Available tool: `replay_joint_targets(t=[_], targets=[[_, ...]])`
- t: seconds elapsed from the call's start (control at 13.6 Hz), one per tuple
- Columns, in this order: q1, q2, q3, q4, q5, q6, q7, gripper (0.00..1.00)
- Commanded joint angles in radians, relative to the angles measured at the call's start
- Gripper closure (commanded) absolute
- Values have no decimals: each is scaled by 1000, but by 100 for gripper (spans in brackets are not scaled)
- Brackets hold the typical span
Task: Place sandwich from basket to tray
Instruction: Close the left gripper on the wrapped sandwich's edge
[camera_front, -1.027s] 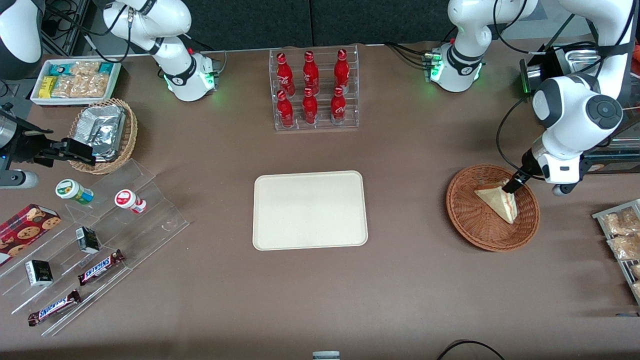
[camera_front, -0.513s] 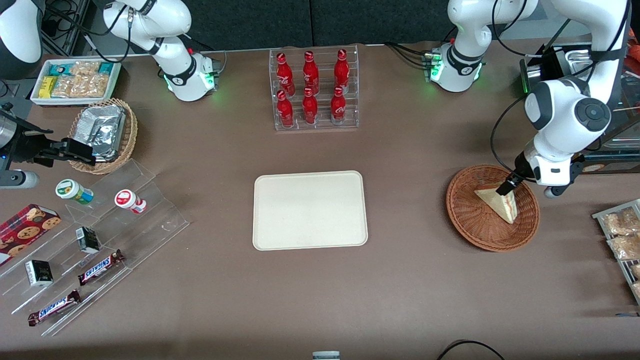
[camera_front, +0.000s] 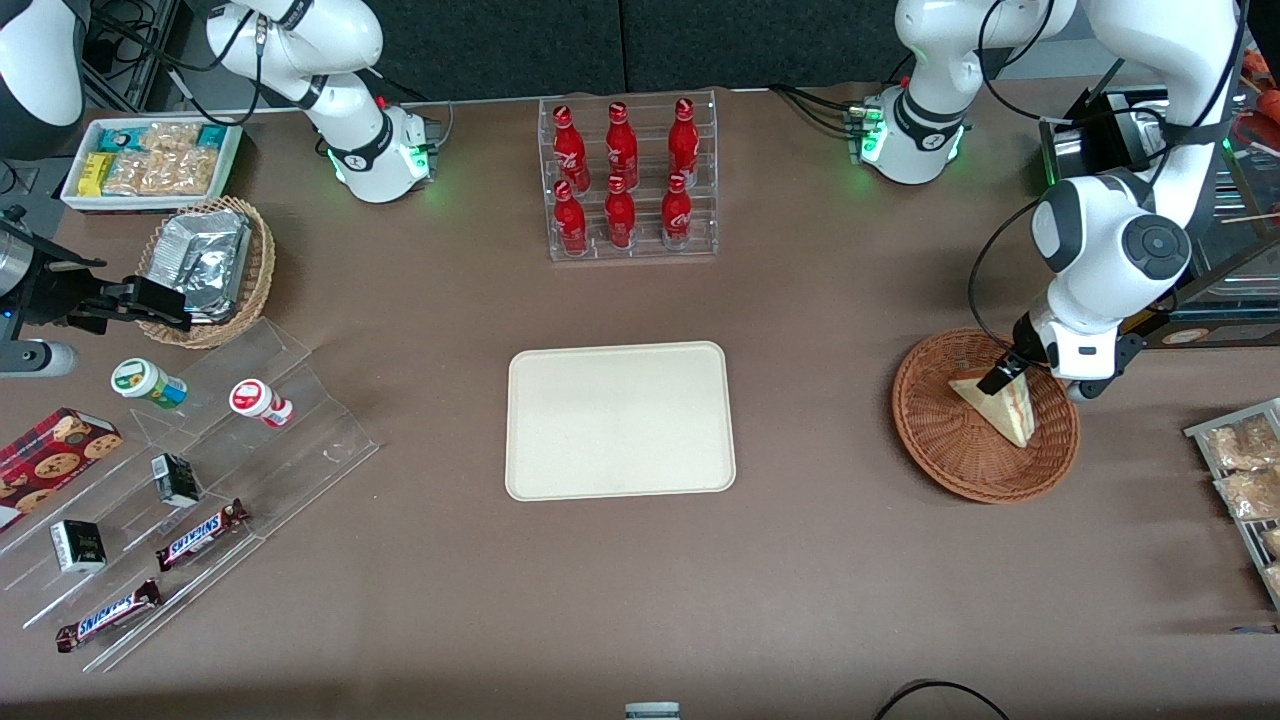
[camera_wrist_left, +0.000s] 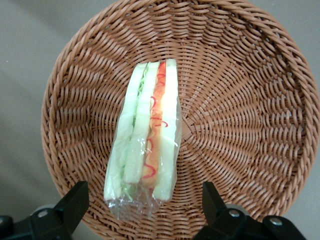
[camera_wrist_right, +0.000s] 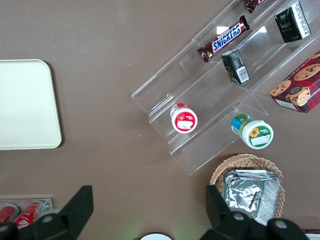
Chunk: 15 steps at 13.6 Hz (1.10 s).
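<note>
The sandwich (camera_front: 1003, 408) is a plastic-wrapped wedge of pale bread with a red-orange filling stripe. It lies in the round reddish-brown wicker basket (camera_front: 940, 455) toward the working arm's end of the table. My gripper (camera_front: 1000, 378) hangs just above the end of the sandwich farther from the front camera. In the left wrist view the gripper (camera_wrist_left: 144, 206) is open, its black fingers (camera_wrist_left: 74, 204) standing one on each side of the sandwich (camera_wrist_left: 147, 135) without touching it, over the basket (camera_wrist_left: 250, 115). The cream tray (camera_front: 620, 420) lies bare at the table's middle.
A clear rack of red bottles (camera_front: 628, 180) stands farther from the front camera than the tray. Snack packets on a rack (camera_front: 1245, 470) lie beside the basket at the table's end. A tan basket with foil packets (camera_front: 208, 262) and clear steps with snacks (camera_front: 190, 500) are at the parked arm's end.
The working arm has lowered the open gripper a little over the sandwich's end. The sandwich has not moved.
</note>
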Motion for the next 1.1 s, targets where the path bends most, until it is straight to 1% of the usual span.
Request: replay_joint_targets(t=[0.0, 0.29, 0.37, 0.44, 0.51, 0.59, 0.66, 0.73, 0.81, 1.03], targets=[[-5, 4, 6, -14, 11, 34, -14, 0], [-2, 50, 6, -11, 9, 94, -14, 1], [-1, 55, 7, -11, 9, 96, -15, 2], [-1, 55, 7, -10, 8, 96, -15, 7], [3, 56, 7, -8, 8, 97, -15, 23], [4, 56, 7, -7, 8, 97, -15, 47], [4, 61, 7, -5, 6, 97, -17, 62], [4, 61, 9, -5, 6, 97, -18, 74], [4, 59, 7, -5, 8, 97, -21, 81], [4, 50, 7, 5, 8, 94, -43, 85]])
